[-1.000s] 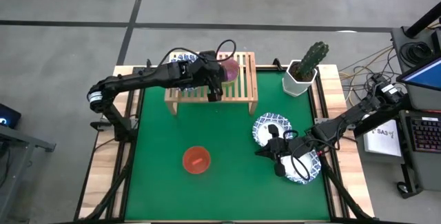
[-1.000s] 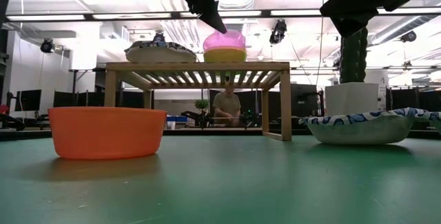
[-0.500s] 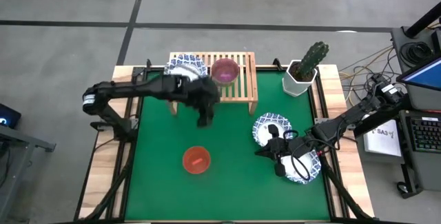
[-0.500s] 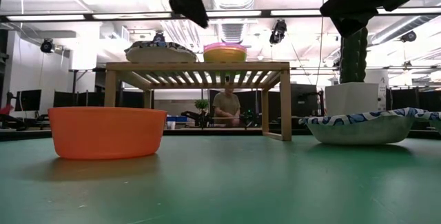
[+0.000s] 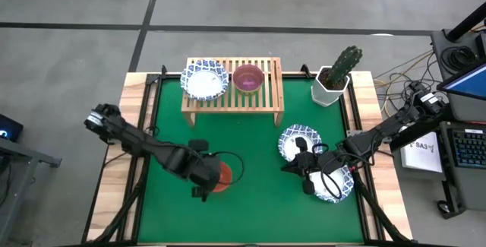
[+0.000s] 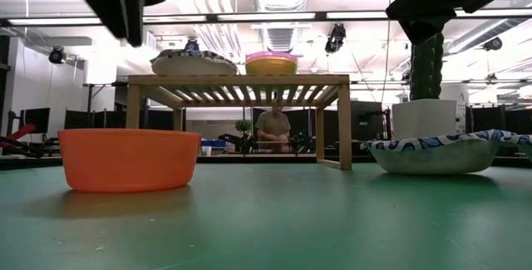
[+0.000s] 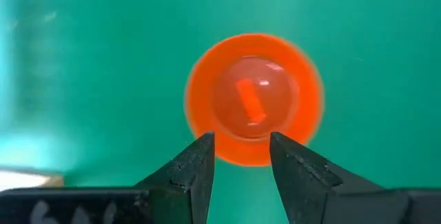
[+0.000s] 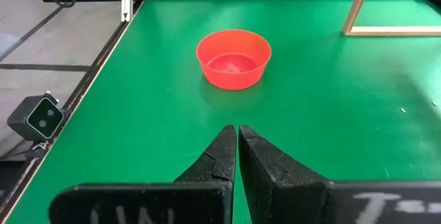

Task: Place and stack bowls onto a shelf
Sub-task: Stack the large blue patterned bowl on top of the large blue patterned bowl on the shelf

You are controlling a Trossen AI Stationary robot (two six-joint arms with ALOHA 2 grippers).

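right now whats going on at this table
A two-armed robot is putting bowls on a wooden shelf. A white blue-rimmed bowl and a purple bowl nested in a yellow one already sit on top. The left gripper hovers open over the red bowl on the green mat, not gripping it. The right gripper waits shut near two more blue-rimmed bowls at the right side of the mat, beside a potted cactus.

Three bowls (image 5: 225, 79) on shelf (image 5: 271, 97); others on table (image 5: 250, 140).
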